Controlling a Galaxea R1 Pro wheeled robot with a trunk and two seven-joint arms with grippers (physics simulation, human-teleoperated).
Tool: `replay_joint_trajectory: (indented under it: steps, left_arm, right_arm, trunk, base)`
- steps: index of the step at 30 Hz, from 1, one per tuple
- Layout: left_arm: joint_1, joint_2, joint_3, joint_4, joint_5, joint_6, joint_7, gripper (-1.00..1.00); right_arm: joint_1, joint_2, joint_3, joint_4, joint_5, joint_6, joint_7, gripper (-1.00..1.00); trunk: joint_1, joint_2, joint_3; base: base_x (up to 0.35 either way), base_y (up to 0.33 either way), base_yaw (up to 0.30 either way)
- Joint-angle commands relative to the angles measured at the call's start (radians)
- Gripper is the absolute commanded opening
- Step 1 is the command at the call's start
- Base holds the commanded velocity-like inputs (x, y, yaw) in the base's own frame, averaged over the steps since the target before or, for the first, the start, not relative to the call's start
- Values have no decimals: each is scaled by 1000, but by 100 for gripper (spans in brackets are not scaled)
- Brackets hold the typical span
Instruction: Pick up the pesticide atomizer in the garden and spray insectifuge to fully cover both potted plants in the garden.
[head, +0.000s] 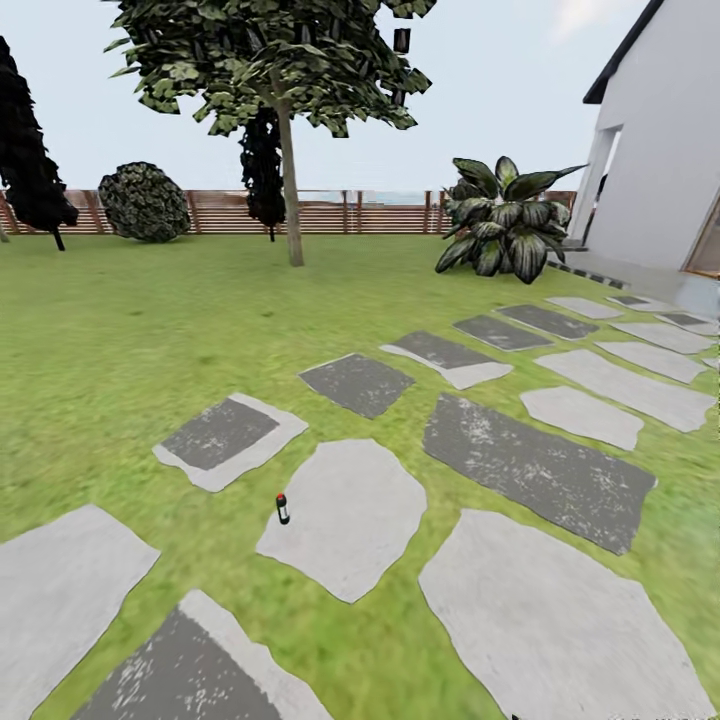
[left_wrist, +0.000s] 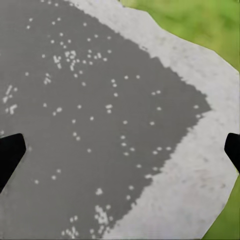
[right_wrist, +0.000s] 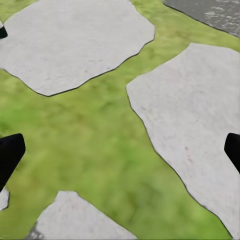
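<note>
Standing untouched on the left edge of a pale stepping stone (head: 345, 520), the pesticide atomizer (head: 283, 509) is not yet picked up, both grippers' jaws wide and empty, spraying all left.

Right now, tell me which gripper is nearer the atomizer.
Right, probably: right gripper over grass, atomizer at its view's edge; left gripper over a dark stone.
</note>
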Motion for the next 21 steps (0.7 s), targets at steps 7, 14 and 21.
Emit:
replay_joint_trajectory:
  steps: [7,14,21]
  left_arm:
    - [0,0,1,1,3,-3,-1,100]
    - [0,0,1,1,3,-3,-1,100]
    - [0,0,1,1,3,-4,-1,100]
  right_arm:
    - [0,0,-4,0,7,-3,0,100]
    - [0,0,-4,0,7,-3,0,100]
    - [0,0,-4,0,7,-3,0,100]
  trunk:
    - [0,0,-1]
    - [0,0,-1]
    - [0,0,-1]
  base:
    - [83,338,-228]
    - [92,338,-272]
    - [92,338,-274]
